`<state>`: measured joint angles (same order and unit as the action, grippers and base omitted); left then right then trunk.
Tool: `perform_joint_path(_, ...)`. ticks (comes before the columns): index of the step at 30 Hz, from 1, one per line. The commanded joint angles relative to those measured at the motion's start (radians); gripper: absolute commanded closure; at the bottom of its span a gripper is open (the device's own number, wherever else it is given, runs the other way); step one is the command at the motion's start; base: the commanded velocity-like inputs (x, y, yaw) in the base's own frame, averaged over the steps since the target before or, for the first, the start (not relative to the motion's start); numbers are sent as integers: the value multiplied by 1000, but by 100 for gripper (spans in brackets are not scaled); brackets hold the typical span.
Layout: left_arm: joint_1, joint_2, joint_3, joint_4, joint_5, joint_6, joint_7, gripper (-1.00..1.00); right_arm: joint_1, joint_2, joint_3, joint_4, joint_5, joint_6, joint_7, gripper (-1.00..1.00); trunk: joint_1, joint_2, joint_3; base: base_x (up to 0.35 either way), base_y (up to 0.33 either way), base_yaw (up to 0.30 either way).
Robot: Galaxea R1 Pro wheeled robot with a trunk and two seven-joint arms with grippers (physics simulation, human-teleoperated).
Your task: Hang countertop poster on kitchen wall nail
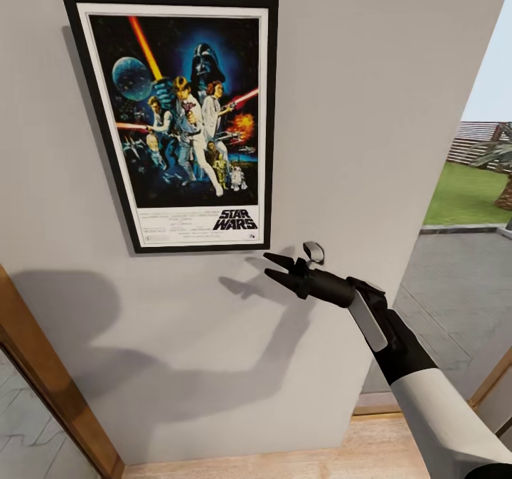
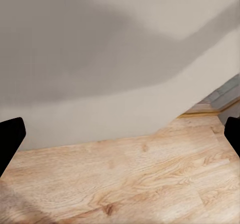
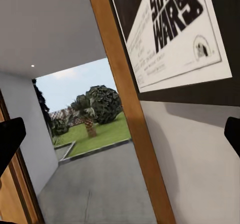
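The poster (image 1: 181, 119) hangs flat on the light-grey wall (image 1: 370, 109) in front of me, slightly tilted, its top leaning toward my left. It is an upright rectangle with a thin black frame, a white inner border and dark blue artwork of figures, a glowing blade and a helmeted head, with "STAR WARS" in black lettering on the white strip at the bottom. My right wrist camera sees its lower corner (image 3: 175, 34) close up, lettering and small print included, with the black frame edge against the wall.

Nothing stands between me and the poster. The wall ends to my right at an opening onto a grey paved area (image 1: 455, 287), a green lawn (image 1: 466, 194) and a bushy tree (image 3: 100, 106) outside. A wooden door frame (image 1: 50, 386) runs along the lower left, and light wooden floor (image 2: 130, 179) meets the foot of the wall. Shadows of my arm fall across the wall below the poster.

My right end effector (image 1: 279, 267) sits just below the poster's lower right corner, near it but apart from it, its dark fingers spread and pointing toward the wall; it is released and grips nothing. My left end effector (image 2: 120, 139) points down at the floor and the base of the wall; its two dark fingertips (image 2: 10, 139) sit wide apart at the edges of the view, released and empty.
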<state>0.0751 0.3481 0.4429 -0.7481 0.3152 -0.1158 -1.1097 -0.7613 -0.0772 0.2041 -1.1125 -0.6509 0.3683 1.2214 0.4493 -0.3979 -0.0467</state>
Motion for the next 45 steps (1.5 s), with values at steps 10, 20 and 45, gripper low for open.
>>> perform_joint_path(10,0,0,0,0,1,-7,-1,-100,-1,-1,3,-1,-10,9,0,-100,1,-2,-2,0,0,0)
perform_joint_path(20,0,1,0,0,1,-7,-1,-100,-1,-1,3,0,-10,9,0,-100,1,-2,-2,-21,0,0)
perform_joint_path(45,0,0,-1,7,5,-3,-2,-100,275,-131,-10,35,-2,-6,17,-100,1,-2,-2,-229,0,0)
